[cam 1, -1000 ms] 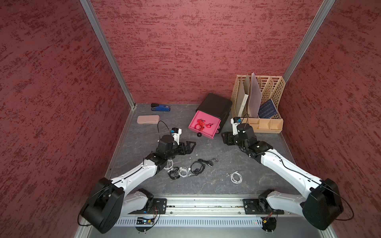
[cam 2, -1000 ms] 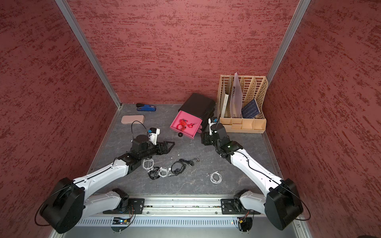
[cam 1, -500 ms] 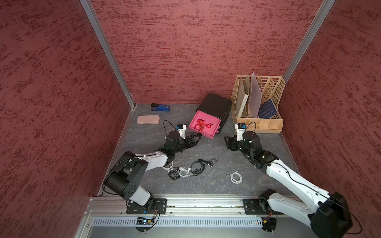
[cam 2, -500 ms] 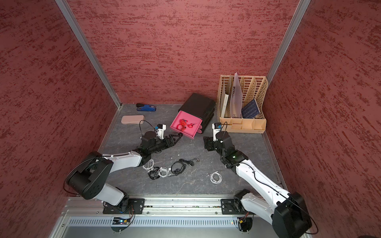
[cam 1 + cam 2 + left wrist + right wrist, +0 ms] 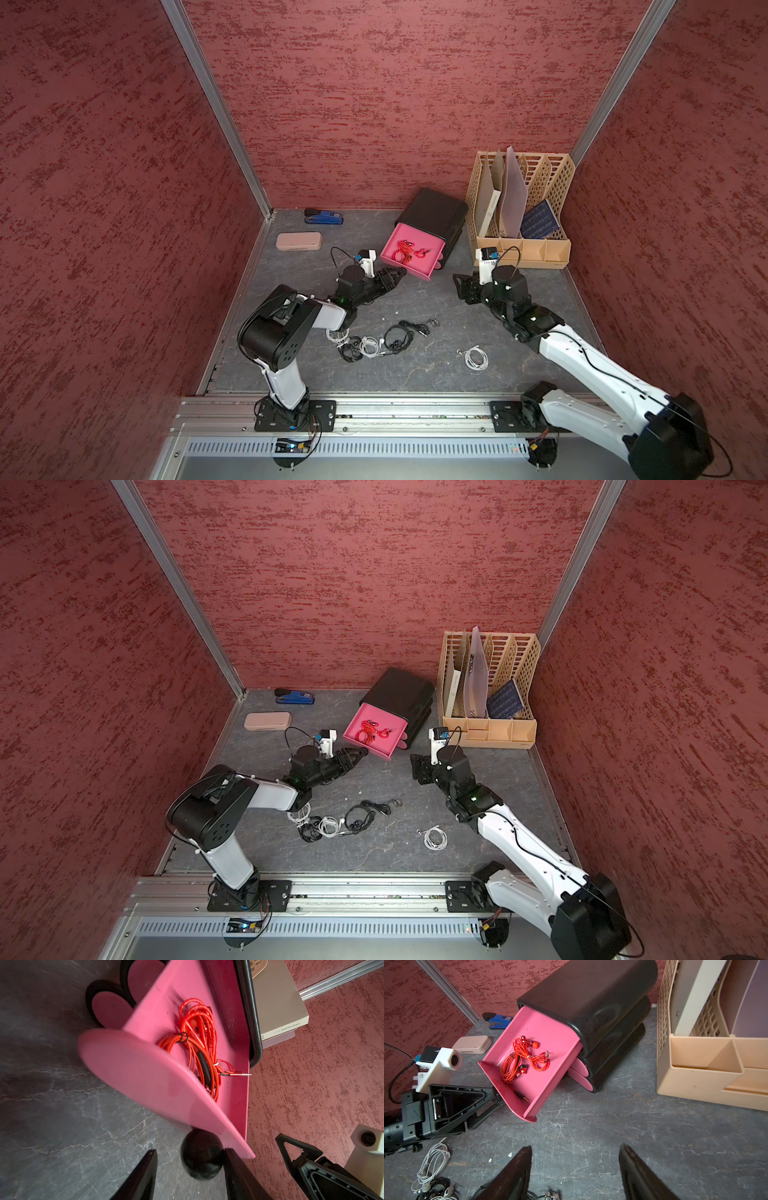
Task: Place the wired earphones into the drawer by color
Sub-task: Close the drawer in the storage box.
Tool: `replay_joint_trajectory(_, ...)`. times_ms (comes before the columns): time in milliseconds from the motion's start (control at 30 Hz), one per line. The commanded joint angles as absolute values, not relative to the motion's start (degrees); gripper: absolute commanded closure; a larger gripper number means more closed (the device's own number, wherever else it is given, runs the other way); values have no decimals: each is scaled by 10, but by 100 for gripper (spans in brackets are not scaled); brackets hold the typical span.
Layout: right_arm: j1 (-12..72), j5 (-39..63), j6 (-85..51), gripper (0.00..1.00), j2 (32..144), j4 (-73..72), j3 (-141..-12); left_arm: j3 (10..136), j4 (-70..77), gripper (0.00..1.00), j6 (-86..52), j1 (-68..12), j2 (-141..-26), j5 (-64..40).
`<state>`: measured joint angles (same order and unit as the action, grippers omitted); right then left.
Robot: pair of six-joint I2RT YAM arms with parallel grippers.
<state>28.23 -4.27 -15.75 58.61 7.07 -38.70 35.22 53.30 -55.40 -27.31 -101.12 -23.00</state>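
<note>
At drawer [image 5: 135, 1068] front | left gripper [image 5: 190, 1150] just swung over, jaws half-closed around knob [image 5: 200, 1155], not clamped yet | right gripper [image 5: 575, 1149] spread wide, empty | red earphones [image 5: 199, 1043] inside drawer, black and white earphones [image 5: 371, 345] on bench [image 5: 415, 374] | looks like reds done, drawer closing next

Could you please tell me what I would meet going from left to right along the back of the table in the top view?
Pale pink case → open pink drawer → beige file rack.
</note>
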Motion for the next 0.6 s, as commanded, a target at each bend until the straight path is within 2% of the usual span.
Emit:
replay_joint_trajectory(0, 280, -55, -150, 29, 582, 57, -383, 363, 585, 49, -570, -269, -1025, -236)
replay_joint_trajectory(567, 280, -57, -149, 29, 584, 56, -384, 372, 612, 61, -584, -270, -1035, -250)
